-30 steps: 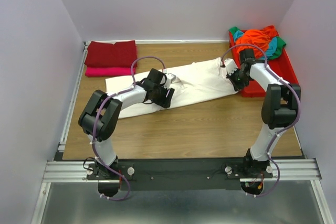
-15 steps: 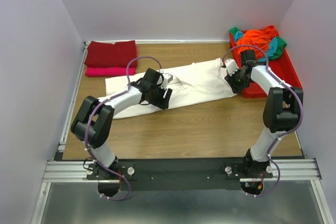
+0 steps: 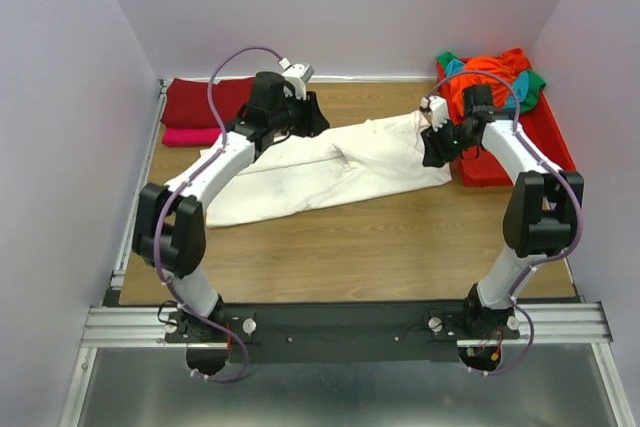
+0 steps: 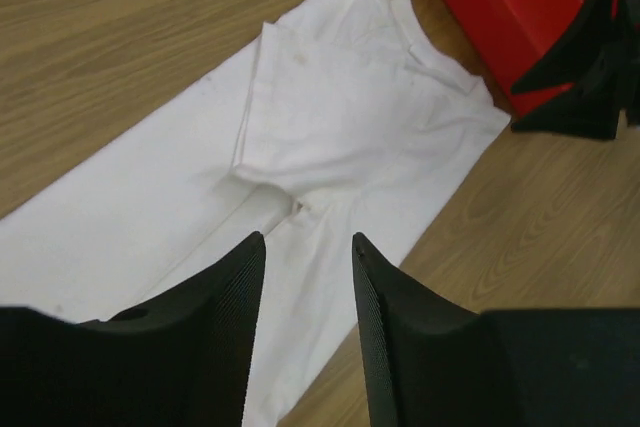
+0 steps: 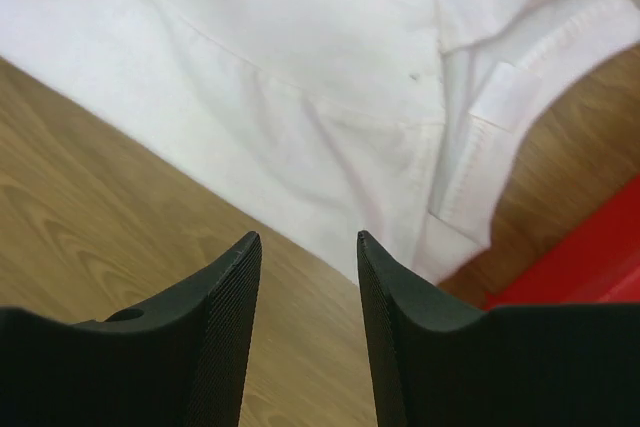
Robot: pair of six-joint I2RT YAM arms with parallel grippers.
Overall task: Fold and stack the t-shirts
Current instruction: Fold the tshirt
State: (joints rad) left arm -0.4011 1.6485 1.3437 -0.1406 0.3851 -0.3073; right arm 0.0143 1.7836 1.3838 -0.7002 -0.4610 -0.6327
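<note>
Top external: cream-white t-shirt lies spread flat mid-table, long axis running 8 o'clock to 2 o'clock across the wooden table. At 10 o'clock, dark red t-shirt, folded, with bright pink t-shirt folded and showing along its near edge. At 2 o'clock, red tray holding a loose heap: orange t-shirt on top, teal and green cloth at the rim (cannot separate those cleanly). Over the white shirt's far edge, about 11 o'clock of centre, left gripper. Over the shirt's 3 o'clock end, just beside the tray, right gripper. Left wrist: fingers parted, nothing between them, above the white shirt. One sleeve lies folded onto the body at centre frame. Tray corner at 1 o'clock, right gripper's black body at 3 o'clock. Right wrist: fingers likewise parted and empty, above the shirt's edge. Cloth fills 9 to 2 o'clock, hemmed sleeve at 3 o'clock, bare wood at 8 o'clock, red tray at 4 o'clock.
</note>
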